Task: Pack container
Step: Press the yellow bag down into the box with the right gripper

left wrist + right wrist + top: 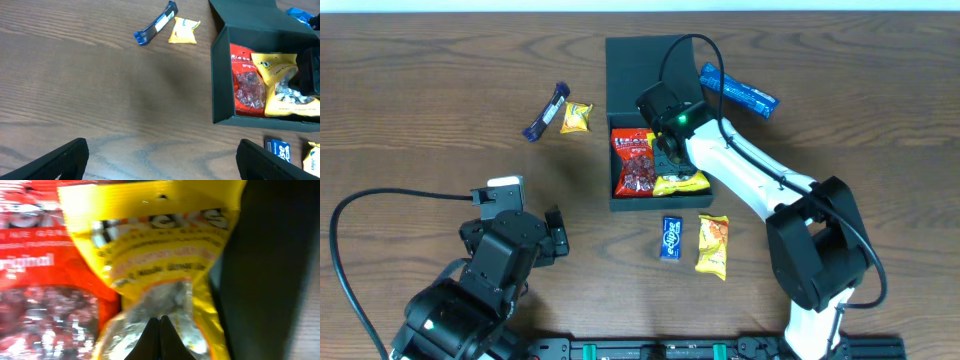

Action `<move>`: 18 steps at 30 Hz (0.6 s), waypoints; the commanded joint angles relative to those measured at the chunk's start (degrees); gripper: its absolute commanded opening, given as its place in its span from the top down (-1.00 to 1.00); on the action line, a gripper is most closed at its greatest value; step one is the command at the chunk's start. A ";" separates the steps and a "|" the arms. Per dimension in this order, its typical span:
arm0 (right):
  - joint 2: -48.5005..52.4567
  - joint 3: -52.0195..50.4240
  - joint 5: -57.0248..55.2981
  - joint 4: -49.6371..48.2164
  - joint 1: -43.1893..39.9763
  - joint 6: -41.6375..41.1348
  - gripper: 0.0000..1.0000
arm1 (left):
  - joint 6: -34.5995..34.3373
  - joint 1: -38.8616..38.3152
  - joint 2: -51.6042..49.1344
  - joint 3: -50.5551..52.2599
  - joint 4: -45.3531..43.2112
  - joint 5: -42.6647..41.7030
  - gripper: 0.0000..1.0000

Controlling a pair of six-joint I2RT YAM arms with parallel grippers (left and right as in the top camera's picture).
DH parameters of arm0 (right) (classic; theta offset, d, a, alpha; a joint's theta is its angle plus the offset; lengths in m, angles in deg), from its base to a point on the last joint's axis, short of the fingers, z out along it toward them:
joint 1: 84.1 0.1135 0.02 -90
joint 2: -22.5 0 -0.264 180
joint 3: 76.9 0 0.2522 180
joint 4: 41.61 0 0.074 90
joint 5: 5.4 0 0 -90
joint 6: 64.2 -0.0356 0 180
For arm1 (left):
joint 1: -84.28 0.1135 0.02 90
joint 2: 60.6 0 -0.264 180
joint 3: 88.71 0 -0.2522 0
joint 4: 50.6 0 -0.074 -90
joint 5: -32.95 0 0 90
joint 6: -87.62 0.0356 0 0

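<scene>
The dark teal container point(609, 150) stands open at the table's middle, its lid point(645, 62) folded back. Inside lie a red snack packet point(633, 160) and a yellow one point(682, 184). My right gripper point(670, 150) reaches down into the box. In the right wrist view its fingertips point(160, 320) are shut together, resting on the clear window of the yellow packet point(160, 235), with the red packet point(40, 255) to the left and the box wall point(270, 270) to the right. Nothing shows between the tips. My left gripper point(162, 150) hangs wide open over bare table, left of the container point(222, 85).
A dark blue bar point(546, 112) and a small yellow packet point(577, 117) lie left of the box. A blue wrapper point(740, 92) lies behind it on the right. A small blue packet point(671, 238) and an orange-yellow packet point(713, 245) lie in front.
</scene>
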 commanded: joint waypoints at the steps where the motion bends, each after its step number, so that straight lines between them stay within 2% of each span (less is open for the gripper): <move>1: 0.61 -0.74 3.93 -0.31 0.26 -3.67 0.97 | -0.42 0.15 -0.04 0.07 0.17 0.39 -0.91; 6: 0.61 -0.74 4.76 -0.63 1.90 -10.01 0.97 | -0.42 0.15 -0.04 0.07 0.17 0.39 -0.91; 12: 0.57 -0.59 11.26 -5.62 4.24 -10.84 0.99 | -0.44 0.15 -0.04 0.07 0.17 0.39 -0.91; 18: 0.57 -0.59 16.41 -7.82 5.31 -16.85 0.97 | -0.42 0.15 -0.04 0.07 0.17 0.39 -0.91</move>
